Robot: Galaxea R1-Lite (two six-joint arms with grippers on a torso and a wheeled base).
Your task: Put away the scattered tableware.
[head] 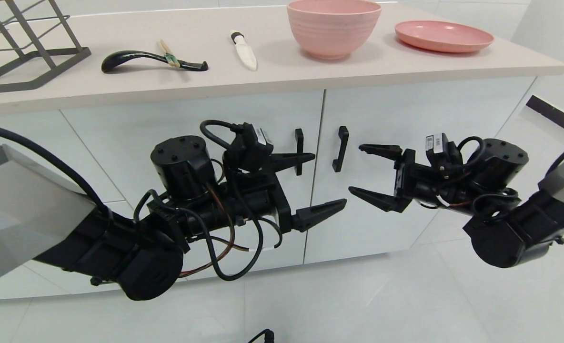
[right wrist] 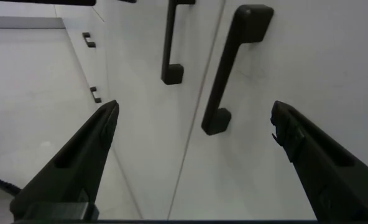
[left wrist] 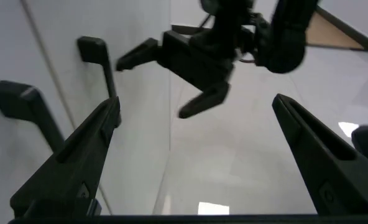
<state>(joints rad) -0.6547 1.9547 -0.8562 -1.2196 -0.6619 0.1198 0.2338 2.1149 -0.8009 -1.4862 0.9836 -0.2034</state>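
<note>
While both arms hang low in front of a white cabinet, the left end effector is spread wide with nothing between its fingers; the right end effector points toward it, spread just as wide and holding nothing; their tips are near one another but apart, above a pale tiled floor.

Just behind them are the cabinet's two doors, each with an upright black handle beside the seam; in the head view the left handle is crossed by the left end effector's upper finger, and the right handle shows in the gap between the two end effectors.

Above the doors lies the desk, and all the tableware is on it; toward its left a black spoon lies on its side, with a pair of chopsticks laid across its handle and touching it; a white utensil lies near them to the right, apart from both; farther right a pink bowl stands upright; a pink plate lies flat near the desk's right end, close beside the bowl; at the left end stands a dark wire rack.
</note>
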